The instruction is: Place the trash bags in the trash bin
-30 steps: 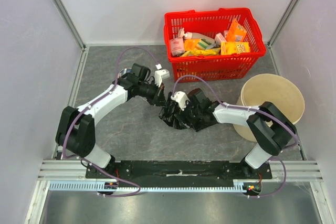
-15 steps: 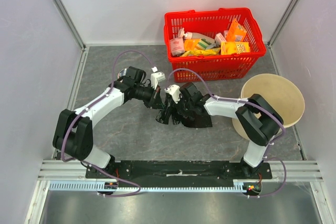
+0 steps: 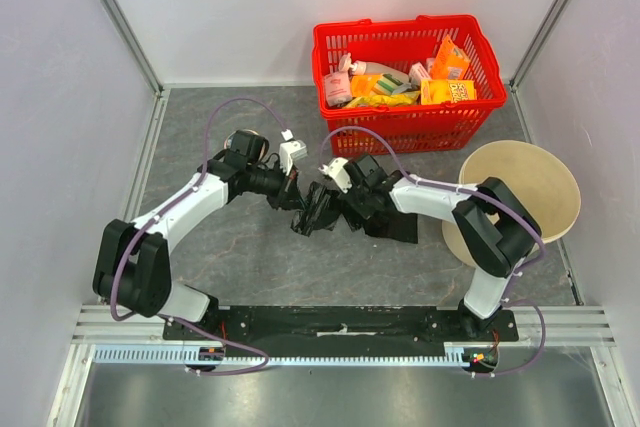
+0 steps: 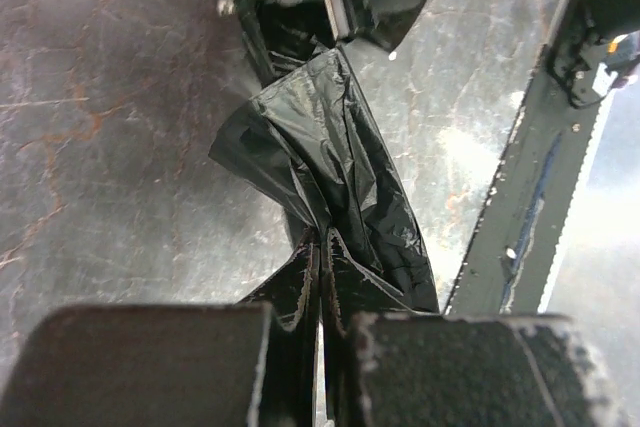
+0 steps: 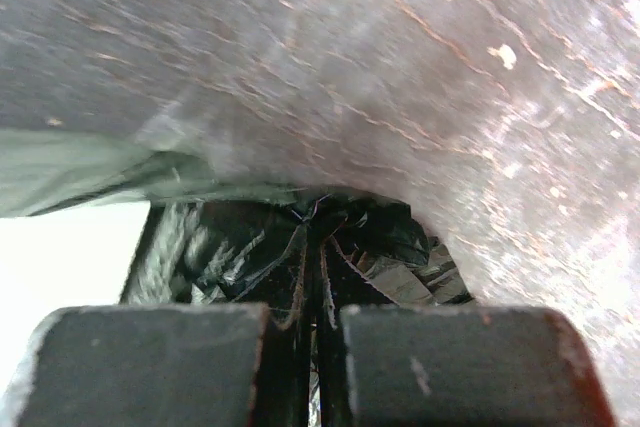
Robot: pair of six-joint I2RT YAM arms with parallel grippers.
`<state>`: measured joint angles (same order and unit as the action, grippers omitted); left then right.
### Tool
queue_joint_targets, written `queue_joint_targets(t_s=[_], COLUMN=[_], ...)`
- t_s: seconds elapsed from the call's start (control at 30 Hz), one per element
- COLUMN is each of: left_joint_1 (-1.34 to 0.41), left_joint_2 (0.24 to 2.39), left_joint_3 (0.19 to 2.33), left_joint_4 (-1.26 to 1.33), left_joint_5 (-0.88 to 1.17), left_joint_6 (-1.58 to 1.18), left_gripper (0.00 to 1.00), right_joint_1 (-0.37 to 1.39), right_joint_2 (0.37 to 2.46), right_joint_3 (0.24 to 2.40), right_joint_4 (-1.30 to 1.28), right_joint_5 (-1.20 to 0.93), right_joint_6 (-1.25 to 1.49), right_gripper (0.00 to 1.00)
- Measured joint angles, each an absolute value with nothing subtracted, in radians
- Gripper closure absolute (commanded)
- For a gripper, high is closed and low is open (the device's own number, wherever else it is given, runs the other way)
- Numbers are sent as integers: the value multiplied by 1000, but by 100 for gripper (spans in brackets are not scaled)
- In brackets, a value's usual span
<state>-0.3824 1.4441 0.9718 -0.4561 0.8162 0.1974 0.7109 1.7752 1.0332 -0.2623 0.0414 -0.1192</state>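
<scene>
A crumpled black plastic trash bag (image 4: 330,147) is pinched mid-counter by the left gripper (image 4: 320,247) and the right gripper (image 5: 312,217), the round beige plastic bin (image 3: 535,182) being set at the right edge, nearer the latter.

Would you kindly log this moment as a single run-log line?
left gripper: shut on trash bag | right gripper: shut on same trash bag | bag stretched between them | trash bin: no bag seen inside

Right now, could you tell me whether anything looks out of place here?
Yes: the left claw and right claw both pinch one crumpled black trash bag, stretched between them, away from the trash bin. Nothing looks spilled.
</scene>
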Motion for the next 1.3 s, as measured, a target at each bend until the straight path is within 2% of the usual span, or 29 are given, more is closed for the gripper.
queue_joint_targets(t_s=[0.4,0.43,0.57,0.6,0.73,0.93,1.1,1.3], left_joint_1=[-381,-381,-381,-382,-386,-431,-611,-767], left_joint_2=[1392,1396,1449,1469,1496,1422,1349,1402], left_joint_3=[941,941,941,941,928,896,879,836], left_joint_4=[-432,-427,-403,-398,-374,-330,-292,-229], left_joint_5=[580,572,551,548,518,468,392,281], left_joint_6=[262,262,273,275,271,272,302,341], left_gripper=[98,89,14,4,3,2,1,1], right_joint_1=[684,684,683,683,677,671,642,599], right_joint_2=[1783,1783,1788,1791,1808,1829,1856,1879], right_joint_3=[1052,1053,1069,1076,1112,1152,1194,1223], right_joint_4=[-332,-335,-368,-378,-432,-488,-526,-557], right_joint_5=[139,134,112,106,71,10,-59,-139], right_joint_6=[-176,-179,-195,-197,-203,-206,-204,-201], right_gripper=[100,100,100,100,100,100,100,100])
